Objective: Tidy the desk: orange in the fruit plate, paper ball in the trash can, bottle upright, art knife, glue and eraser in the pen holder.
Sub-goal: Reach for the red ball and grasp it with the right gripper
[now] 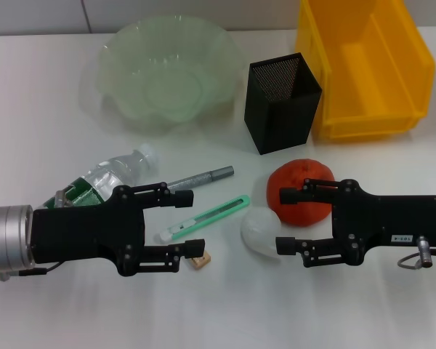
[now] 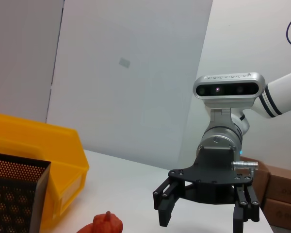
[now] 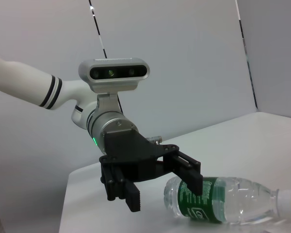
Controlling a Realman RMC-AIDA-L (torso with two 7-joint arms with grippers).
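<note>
My left tool (image 1: 180, 233) hovers low over the white surface (image 1: 43, 94), fingers spread wide, nothing between them. The bottle (image 1: 109, 177) lies on its side just behind that tool, cap pointing toward the fruit plate (image 1: 163, 73); its green label is partly hidden by my left arm. The art knife (image 1: 203, 219), green and white, lies flat between my two tools, its near end close to my left fingertips. The glue (image 1: 202, 177), a grey stick, lies flat just past the knife. The eraser (image 1: 200, 260), a small tan block, sits right beside my lower left finger; contact I cannot tell.

My right tool (image 1: 285, 222) is released too, fingers wide apart, holding nothing. The orange (image 1: 299, 190) sits on the surface under its upper finger, and the paper ball (image 1: 260, 231) lies touching the orange, just beyond the lower right fingertip as seen from the head view; whether the fingers touch either one I cannot tell.

The fruit plate is pale green glass at the far side. The black mesh pen holder (image 1: 282, 105) stands upright next to it, and the yellow bin serving as trash can (image 1: 363, 65) is just beside the holder.

In the right wrist view my left tool (image 3: 160, 187) shows spread, above the lying bottle (image 3: 228, 201). In the left wrist view my right tool (image 2: 206, 216) shows spread as well, with the orange (image 2: 104, 225) at the edge.
</note>
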